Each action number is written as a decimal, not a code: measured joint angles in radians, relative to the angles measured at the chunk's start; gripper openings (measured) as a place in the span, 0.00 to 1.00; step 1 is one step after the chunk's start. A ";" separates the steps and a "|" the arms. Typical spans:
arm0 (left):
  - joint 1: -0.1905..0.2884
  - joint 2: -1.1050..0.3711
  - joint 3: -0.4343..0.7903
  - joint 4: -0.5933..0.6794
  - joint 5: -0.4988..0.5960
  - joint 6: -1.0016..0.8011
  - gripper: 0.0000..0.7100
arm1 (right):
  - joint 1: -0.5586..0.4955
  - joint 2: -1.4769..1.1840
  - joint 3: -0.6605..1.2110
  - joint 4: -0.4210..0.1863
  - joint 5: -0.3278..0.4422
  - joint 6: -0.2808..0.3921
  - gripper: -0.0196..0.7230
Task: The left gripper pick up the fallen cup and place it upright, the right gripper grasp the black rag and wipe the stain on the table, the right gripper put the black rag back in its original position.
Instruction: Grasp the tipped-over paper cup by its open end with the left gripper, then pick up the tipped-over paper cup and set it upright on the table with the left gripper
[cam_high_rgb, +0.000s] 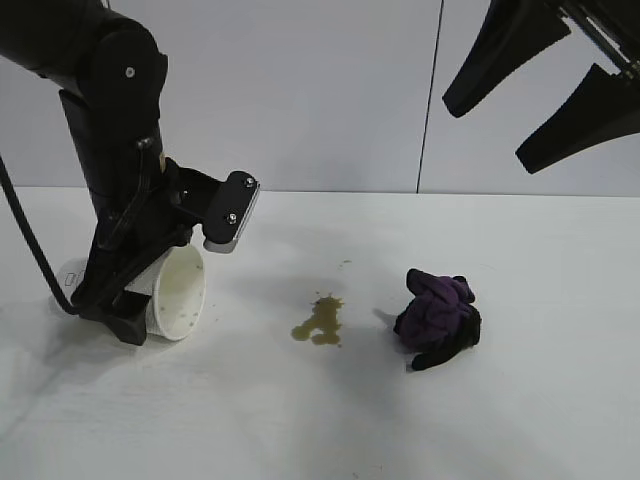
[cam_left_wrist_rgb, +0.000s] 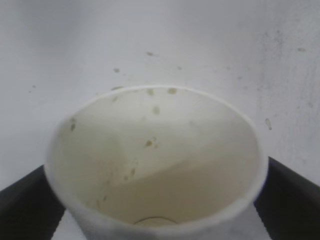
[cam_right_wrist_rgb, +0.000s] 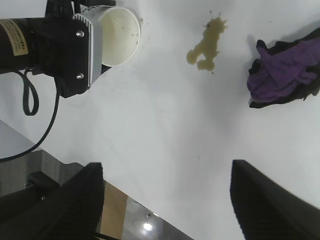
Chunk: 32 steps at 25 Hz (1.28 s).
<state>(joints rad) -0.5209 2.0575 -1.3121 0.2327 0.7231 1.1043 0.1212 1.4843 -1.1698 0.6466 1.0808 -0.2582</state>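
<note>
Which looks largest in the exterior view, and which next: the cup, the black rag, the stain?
1. The cup, lying on its side, partly hidden by the left gripper.
2. The black rag, close behind the cup, so these two are uncertain.
3. The stain, clearly the smallest.

surface: white table (cam_high_rgb: 520, 420) | on it: cup (cam_high_rgb: 180, 292) lying on its side, far left | stain (cam_high_rgb: 320, 322) mid-table | black rag (cam_high_rgb: 438, 318) near stain's right
</note>
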 joint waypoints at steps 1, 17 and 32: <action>0.000 0.001 0.000 0.000 -0.001 -0.006 0.98 | 0.000 0.000 0.000 0.000 0.000 0.000 0.69; 0.029 -0.144 -0.004 -0.233 -0.178 -0.015 0.80 | 0.000 0.000 0.000 -0.001 -0.007 0.000 0.69; 0.518 -0.296 0.057 -1.534 0.124 0.599 0.80 | 0.000 0.000 0.000 -0.001 -0.019 0.000 0.69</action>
<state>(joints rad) -0.0032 1.7612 -1.2554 -1.3016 0.8469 1.7031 0.1212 1.4843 -1.1698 0.6459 1.0615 -0.2582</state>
